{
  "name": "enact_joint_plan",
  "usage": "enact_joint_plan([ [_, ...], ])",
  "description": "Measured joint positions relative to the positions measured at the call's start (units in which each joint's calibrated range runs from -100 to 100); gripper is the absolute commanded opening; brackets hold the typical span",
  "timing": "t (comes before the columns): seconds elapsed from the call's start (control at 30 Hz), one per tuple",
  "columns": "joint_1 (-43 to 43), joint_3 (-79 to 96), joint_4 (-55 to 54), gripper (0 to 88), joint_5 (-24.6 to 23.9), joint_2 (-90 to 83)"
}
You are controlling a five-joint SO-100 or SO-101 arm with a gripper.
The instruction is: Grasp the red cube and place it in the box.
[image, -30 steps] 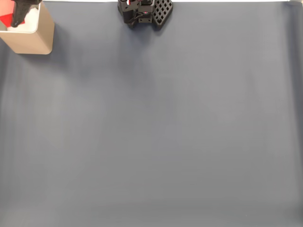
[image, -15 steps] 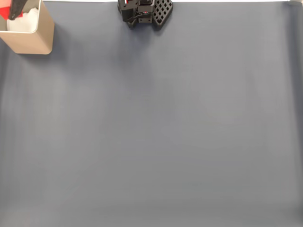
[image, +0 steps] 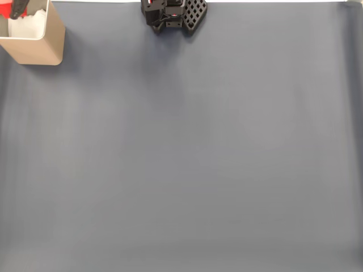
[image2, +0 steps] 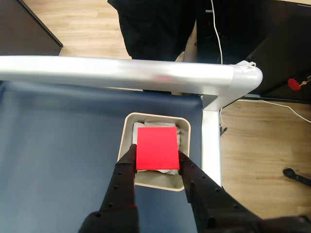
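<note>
A dark blue-grey mat [image: 187,158] covers the table across the fixed view, and in the wrist view it ends at a silver metal rail [image2: 126,74] with wood flooring beyond. At the top edge of the fixed view sits the arm's black base [image: 173,14], cut off by the frame. The box [image: 35,41], tan with a white interior, stands at the mat's top left corner in the fixed view, partly cropped by the frame; in the wrist view the box [image2: 127,127] sits just beside the rail's upright post. The gripper [image2: 156,151] hangs directly above the box opening in the wrist view, its two black fingers [image2: 125,167] spread just to the cube's width and pressed against opposite sides of the red cube [image2: 156,147], which they pinch over the white interior. Whether the cube touches the box floor cannot be told. In the fixed view only a dark sliver of the gripper [image: 20,8] and a bit of the red cube [image: 4,10] show at the top left corner, over the box, too cropped to read the jaws there.
</note>
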Motion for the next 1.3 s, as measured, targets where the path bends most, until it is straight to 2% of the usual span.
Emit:
enact_joint_plan([
  [0.17, 0.0, 0.0, 0.0, 8.5, 0.0, 0.0],
  [0.37, 0.0, 0.5, -0.6, 30.6, 0.0, 0.0],
  [0.6, 0.0, 1.0, -0.8, 41.9, 0.0, 0.0],
  [1.3, 0.0, 1.7, -0.8, 44.2, 0.0, 0.0],
])
